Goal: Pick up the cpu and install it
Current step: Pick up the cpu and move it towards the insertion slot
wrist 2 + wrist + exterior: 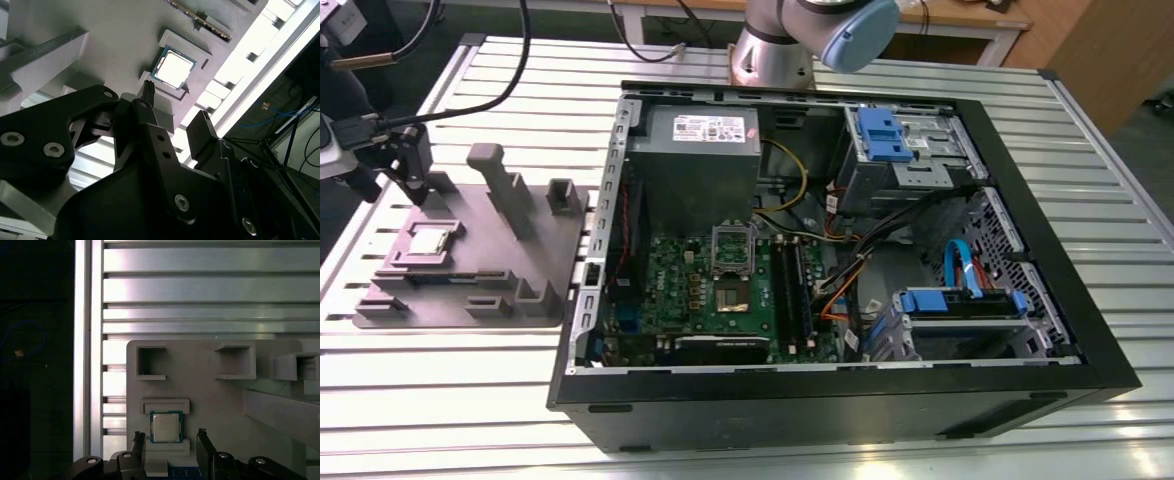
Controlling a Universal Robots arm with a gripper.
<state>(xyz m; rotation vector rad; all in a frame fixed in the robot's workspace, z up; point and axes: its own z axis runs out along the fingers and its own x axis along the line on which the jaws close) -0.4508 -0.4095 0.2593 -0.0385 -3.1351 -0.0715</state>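
The cpu [166, 427] is capped in shiny metal; the tray [200, 390] is moulded in matt grey plastic; the table [200, 290] is formed of ribbed, brushed metal.

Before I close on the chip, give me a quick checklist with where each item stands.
1. The chip sits flat in its pocket on the grey tray: ok.
2. The chip's top is bare, with nothing lying on it: ok.
3. The gripper is open: ok, its fingers stand apart in both wrist views.
4. The gripper is lined up: ok, in the first wrist view the chip lies between the two fingertips.
5. The fingers are low enough to catch the chip's edges: not yet.
6. The socket on the green board inside the computer case is ready to take the chip: ok.
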